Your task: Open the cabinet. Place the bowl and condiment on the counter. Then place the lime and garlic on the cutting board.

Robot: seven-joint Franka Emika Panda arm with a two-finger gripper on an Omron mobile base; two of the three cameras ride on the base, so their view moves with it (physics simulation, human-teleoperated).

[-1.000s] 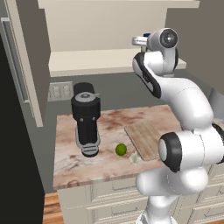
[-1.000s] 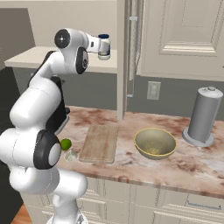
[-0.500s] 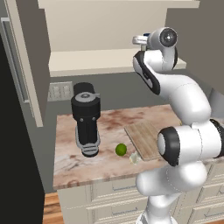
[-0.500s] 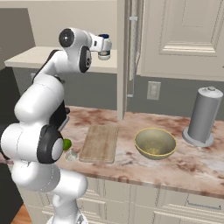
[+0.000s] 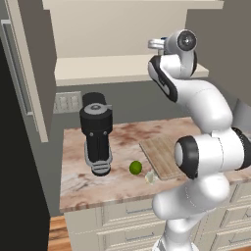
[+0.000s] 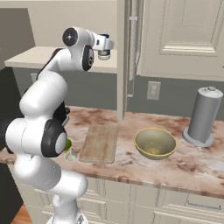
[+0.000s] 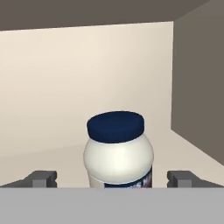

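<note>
The condiment [image 7: 118,151] jar's label print is too blurred to read.

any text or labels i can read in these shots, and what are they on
No text can be read.
The condiment jar carries a dark blue label band at its base with pale marks, too blurred and cut off to read.
The bowl, cutting board and cabinet door show no writing.

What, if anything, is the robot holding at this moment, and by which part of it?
Nothing is held. The gripper is open, its jaws standing wide on either side of the condiment, which stands on the cabinet shelf, not yet gripped.
</note>
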